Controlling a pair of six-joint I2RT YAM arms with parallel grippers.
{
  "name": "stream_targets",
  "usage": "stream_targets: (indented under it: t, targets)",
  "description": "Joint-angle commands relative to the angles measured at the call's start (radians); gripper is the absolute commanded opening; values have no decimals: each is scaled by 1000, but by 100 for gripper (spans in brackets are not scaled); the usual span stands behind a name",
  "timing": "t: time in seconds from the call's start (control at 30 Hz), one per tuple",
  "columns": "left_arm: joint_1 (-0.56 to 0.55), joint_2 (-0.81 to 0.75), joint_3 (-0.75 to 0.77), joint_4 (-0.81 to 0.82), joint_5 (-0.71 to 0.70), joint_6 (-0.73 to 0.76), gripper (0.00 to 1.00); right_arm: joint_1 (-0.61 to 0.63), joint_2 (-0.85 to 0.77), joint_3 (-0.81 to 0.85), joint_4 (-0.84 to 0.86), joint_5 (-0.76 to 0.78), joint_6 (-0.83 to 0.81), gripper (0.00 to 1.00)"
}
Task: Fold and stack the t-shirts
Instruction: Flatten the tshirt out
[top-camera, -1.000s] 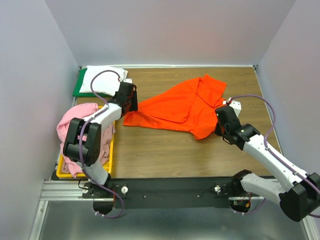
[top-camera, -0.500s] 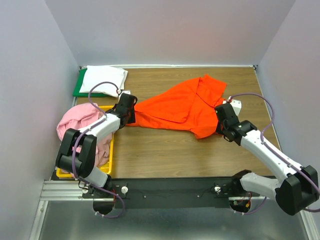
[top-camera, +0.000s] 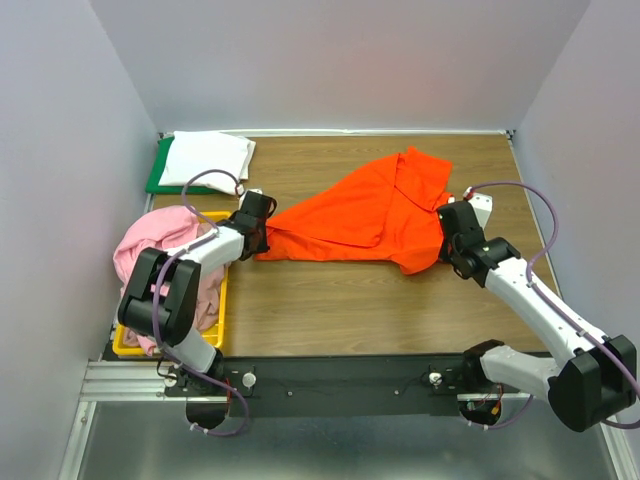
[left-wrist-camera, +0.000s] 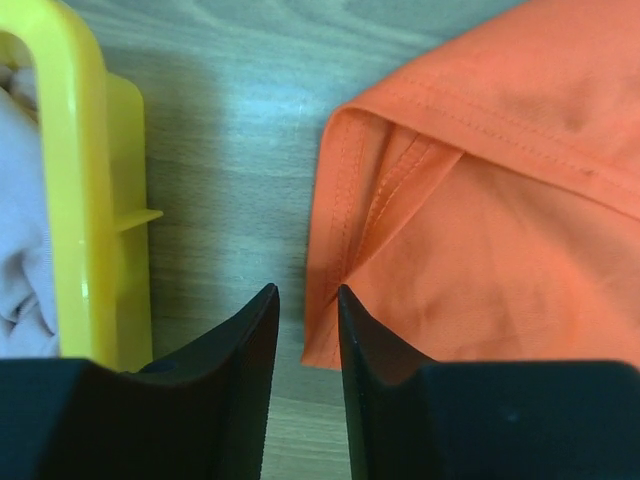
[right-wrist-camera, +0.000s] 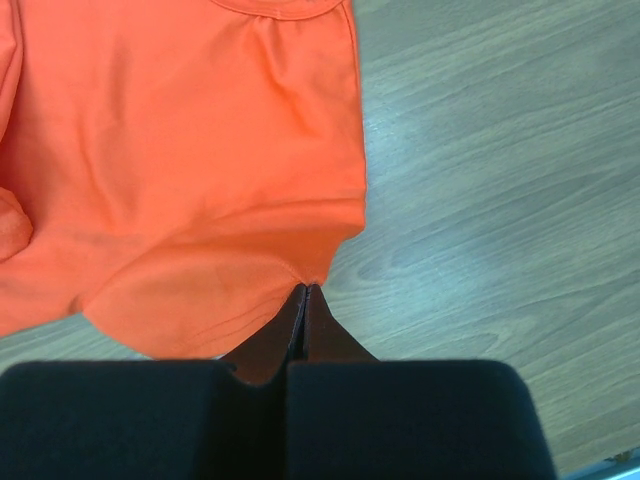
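The bright orange t-shirt (top-camera: 360, 205) lies spread across the middle of the table, pulled out lengthwise. My left gripper (top-camera: 262, 238) is at its left corner. In the left wrist view (left-wrist-camera: 305, 290) the jaws stand a narrow gap apart, with the shirt's hemmed corner (left-wrist-camera: 330, 345) reaching into the gap beside the right finger. My right gripper (top-camera: 445, 248) is shut on the shirt's right hem (right-wrist-camera: 306, 287). A folded white t-shirt (top-camera: 205, 158) rests at the back left. Pink t-shirts (top-camera: 160, 240) are heaped at the left.
The white shirt sits on a folded green t-shirt. The pink heap fills a yellow plastic bin (top-camera: 222, 300), whose rim (left-wrist-camera: 70, 200) is just left of my left fingers. Bare wood lies in front of the orange shirt.
My left gripper has come down from near the green t-shirt to the shirt's left corner, its jaws narrowing. The right gripper has drawn the hem to the right, stretching the shirt.
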Motion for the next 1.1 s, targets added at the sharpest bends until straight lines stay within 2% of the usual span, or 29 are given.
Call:
stream_targets:
  t: [0.0, 0.27, 0.87, 0.9, 0.97, 1.07]
  targets:
    - [-14, 15, -23, -7, 27, -23, 36, -6, -18, 18, 1, 36, -5, 0]
    - [-16, -80, -116, -7, 39, -69, 36, -9, -18, 15, 2, 21, -5, 0]
    - [-24, -169, -224, 26, 191, -136, 35, -11, -22, 19, 7, 7, -11, 1]
    - [-24, -178, -228, 28, 194, -138, 29, -9, -22, 23, 7, 6, -11, 0]
    - [-33, -183, -238, 29, 202, -145, 23, -9, -22, 24, 7, 3, -14, 0]
    - [-45, -163, -234, 23, 188, -148, 5, -9, -35, 24, 7, -2, -16, 0]
